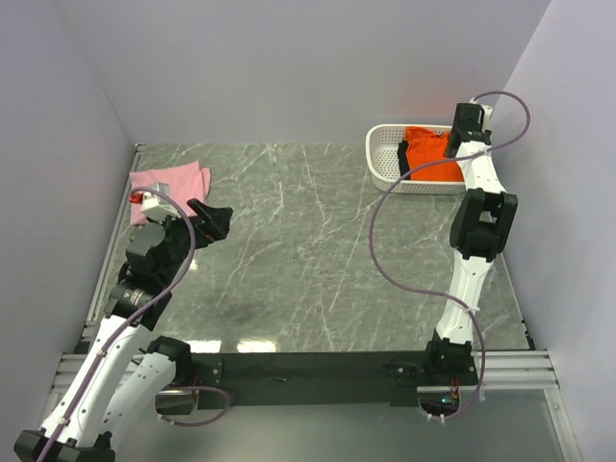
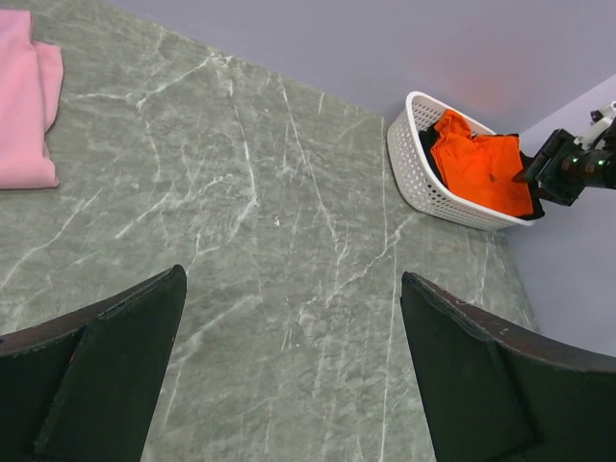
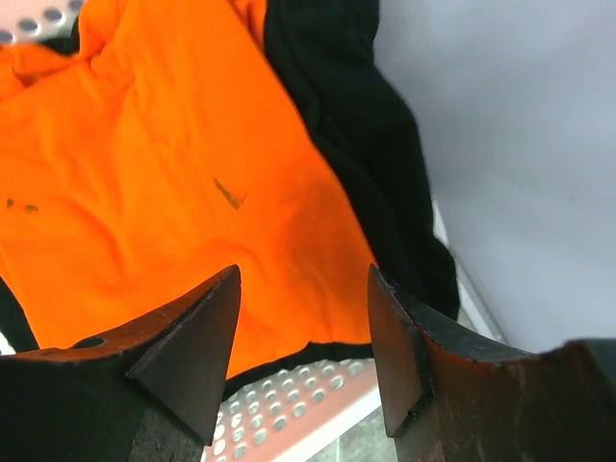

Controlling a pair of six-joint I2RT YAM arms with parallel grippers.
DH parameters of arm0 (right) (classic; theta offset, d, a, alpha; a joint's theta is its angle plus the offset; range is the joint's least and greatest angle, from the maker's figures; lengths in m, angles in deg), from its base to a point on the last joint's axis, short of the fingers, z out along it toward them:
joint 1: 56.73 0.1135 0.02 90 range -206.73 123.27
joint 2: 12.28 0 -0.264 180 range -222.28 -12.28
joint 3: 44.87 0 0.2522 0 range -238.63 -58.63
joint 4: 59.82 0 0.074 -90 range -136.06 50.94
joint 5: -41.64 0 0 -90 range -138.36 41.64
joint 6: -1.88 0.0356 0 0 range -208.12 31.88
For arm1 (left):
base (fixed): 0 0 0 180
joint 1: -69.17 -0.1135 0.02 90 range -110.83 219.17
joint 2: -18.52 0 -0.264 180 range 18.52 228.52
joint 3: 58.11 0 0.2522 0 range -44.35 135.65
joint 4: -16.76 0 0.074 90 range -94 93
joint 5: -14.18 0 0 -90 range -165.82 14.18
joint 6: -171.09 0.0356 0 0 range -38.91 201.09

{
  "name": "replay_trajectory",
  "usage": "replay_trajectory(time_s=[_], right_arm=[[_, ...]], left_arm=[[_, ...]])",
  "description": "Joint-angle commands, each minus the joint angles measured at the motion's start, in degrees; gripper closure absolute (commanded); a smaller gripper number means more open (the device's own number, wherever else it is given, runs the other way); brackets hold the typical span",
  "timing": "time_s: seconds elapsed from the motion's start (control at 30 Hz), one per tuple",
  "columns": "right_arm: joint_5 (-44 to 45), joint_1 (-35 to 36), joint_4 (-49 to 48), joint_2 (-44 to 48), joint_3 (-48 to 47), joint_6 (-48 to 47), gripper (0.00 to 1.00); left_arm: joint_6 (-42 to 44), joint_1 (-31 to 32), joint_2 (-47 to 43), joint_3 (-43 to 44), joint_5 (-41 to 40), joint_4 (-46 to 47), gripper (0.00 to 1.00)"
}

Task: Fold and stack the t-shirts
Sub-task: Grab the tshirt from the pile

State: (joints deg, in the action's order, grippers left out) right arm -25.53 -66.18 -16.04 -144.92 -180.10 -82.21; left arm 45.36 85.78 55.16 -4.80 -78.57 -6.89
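A bright orange t-shirt (image 1: 428,152) (image 3: 164,192) lies on top of a black t-shirt (image 3: 356,125) inside the white slotted basket (image 1: 380,159) at the back right. My right gripper (image 3: 303,279) hovers over the basket's right end, jaws apart, nothing between them, orange cloth below. A pale pink t-shirt (image 1: 171,183) (image 2: 24,106) lies folded at the back left of the table. Beside it my left gripper (image 1: 214,219) (image 2: 294,279) stands wide open over bare marble, holding nothing.
The marble table (image 1: 308,250) runs between grey walls on three sides. The basket (image 2: 419,168) sits close to the right wall. A purple cable (image 1: 385,250) loops off the right arm over the table.
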Motion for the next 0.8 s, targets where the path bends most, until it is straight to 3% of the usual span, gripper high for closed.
replay_trajectory(time_s=[0.0,0.47,0.77], right_arm=[[1.3,-1.0,-3.0,-0.1,-2.8,-1.3,0.38],[-1.6,-3.1,-2.4,-4.6,-6.8,-2.3,0.39],[-2.9,-3.1,-5.0,-1.6,-3.0,-2.0,0.43]], left_arm=[[-0.5,0.2,0.4,-0.1,1.5,2.8,0.01],[-0.4,0.2,1.1,0.2,1.3,2.4,0.01],[-0.4,0.2,1.8,0.2,1.6,2.6,0.01]])
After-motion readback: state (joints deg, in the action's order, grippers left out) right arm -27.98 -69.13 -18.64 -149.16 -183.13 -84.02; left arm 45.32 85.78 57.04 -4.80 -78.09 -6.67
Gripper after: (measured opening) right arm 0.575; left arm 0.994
